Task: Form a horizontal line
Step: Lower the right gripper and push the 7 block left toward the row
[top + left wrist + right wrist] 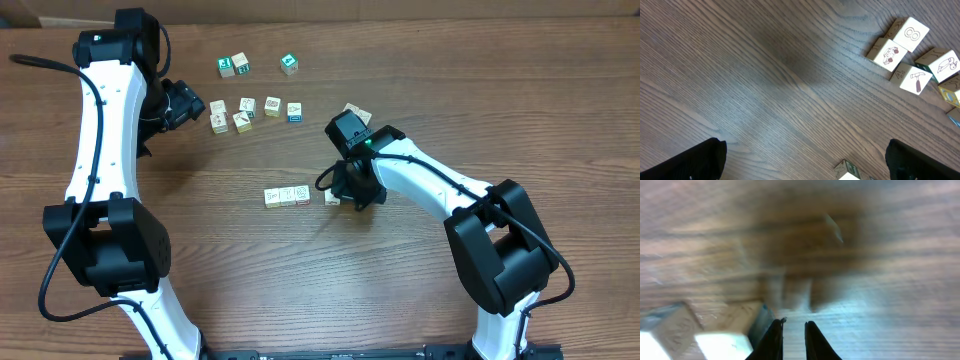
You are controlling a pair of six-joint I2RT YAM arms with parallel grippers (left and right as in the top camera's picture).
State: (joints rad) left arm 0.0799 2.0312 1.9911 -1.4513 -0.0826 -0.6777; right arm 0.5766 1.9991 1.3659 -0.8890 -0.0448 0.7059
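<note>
Wooden row [287, 195] beside right fingers [772, 340] (closed, empty); loose cubes [247, 106] near wide-spread left fingers [690, 162].

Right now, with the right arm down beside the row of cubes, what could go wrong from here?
1. The right end effector, shut and empty, sits low right beside the end cube, which stands apart from the three-cube row. A sideways nudge could twist that cube or shove the row crooked.
2. The left end effector hangs open beside the loose cubes; a careless descent could scatter them.
</note>
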